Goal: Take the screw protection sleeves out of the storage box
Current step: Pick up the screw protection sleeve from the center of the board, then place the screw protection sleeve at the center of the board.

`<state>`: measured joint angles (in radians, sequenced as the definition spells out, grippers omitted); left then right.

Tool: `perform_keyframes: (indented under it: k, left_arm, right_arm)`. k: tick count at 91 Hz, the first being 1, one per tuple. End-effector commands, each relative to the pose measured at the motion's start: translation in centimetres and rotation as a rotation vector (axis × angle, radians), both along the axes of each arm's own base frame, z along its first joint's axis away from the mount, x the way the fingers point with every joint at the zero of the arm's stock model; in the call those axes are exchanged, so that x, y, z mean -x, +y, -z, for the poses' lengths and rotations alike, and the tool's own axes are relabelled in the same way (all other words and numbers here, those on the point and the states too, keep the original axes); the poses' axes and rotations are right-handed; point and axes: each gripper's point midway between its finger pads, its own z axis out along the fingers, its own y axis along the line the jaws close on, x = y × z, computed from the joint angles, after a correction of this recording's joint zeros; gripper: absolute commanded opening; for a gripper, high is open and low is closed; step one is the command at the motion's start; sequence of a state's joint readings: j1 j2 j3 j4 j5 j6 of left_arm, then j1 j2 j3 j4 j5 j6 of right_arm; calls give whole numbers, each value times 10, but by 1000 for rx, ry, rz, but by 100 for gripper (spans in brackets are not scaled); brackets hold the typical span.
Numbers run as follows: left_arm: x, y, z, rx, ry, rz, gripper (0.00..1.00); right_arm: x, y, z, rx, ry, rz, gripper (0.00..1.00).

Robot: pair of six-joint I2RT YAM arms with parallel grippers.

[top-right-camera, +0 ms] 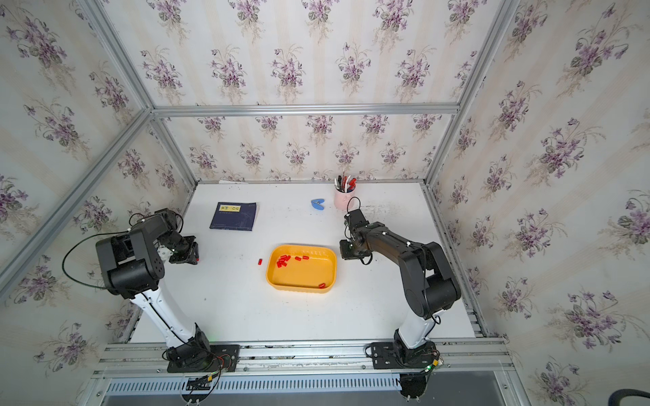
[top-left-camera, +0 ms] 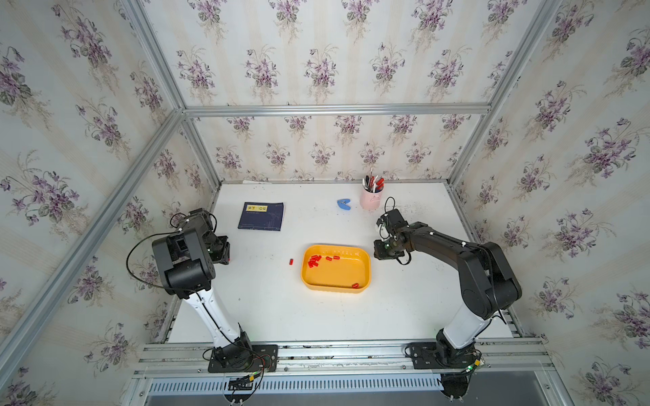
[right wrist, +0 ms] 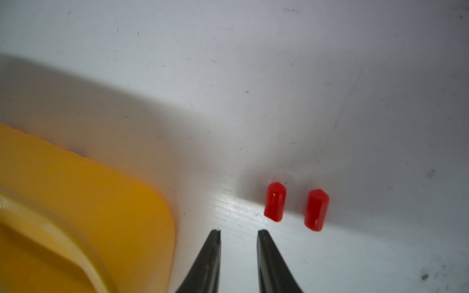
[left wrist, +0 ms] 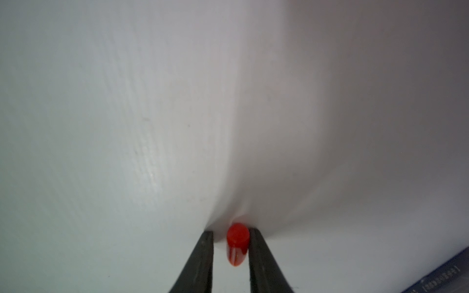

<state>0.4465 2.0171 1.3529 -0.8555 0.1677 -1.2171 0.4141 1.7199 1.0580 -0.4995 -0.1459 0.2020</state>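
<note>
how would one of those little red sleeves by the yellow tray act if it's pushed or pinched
The sleeve is a short round cylinder, seemingly lying on its side on the smooth table, so a nudge would probably roll it. Glossy and tiny beside the tray, it is likely very light and could squirt from a pinch.

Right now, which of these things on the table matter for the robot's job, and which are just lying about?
For the job: the red sleeves; the yellow storage box holding most of them.
Just lying about: the dark blue booklet; the small blue object; the pink cup of pens.
</note>
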Motion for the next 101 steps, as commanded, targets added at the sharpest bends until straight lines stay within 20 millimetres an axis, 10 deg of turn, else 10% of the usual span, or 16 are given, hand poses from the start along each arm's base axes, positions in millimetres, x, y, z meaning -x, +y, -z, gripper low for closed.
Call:
perform_keyframes:
  k: [1,36,64,101]
  left_arm:
    - [-10,2,18,0,-23,43,21]
    - [-44,-5,-8,-5,-199,214,11]
    - [-81,-97,-64,17,-323,733,13]
    - [-22,-198,-77,13,-197,1237,15]
  right_arm:
    - [0,-2,0,17,4,-5,30]
    - [-3,0,-7,7,-8,-1,30]
    - [-3,-5,-12,27,-25,14,30]
    - [-5,-9,-19,49,-37,20,30]
